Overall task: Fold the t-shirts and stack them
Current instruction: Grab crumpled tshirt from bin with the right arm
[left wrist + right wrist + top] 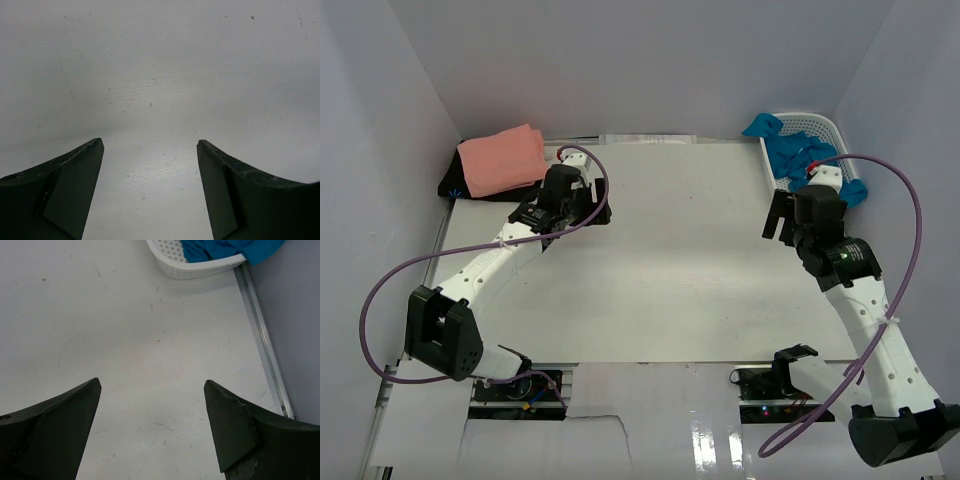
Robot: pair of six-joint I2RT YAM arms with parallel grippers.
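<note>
My left tool (150,145) and right tool (152,384) are both spread wide, holding nothing. Pink t-shirt (502,162) sits folded far-left, teal t-shirt (798,152) is bunched in the basket (830,122). I'd pinch a loose top edge and lift slow.

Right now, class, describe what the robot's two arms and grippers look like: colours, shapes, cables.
Both the left arm and right arm have white links joined by boxy black joints. A thin purple cable loops beside each. The left gripper and right gripper each have two dark tapering fingers.
</note>
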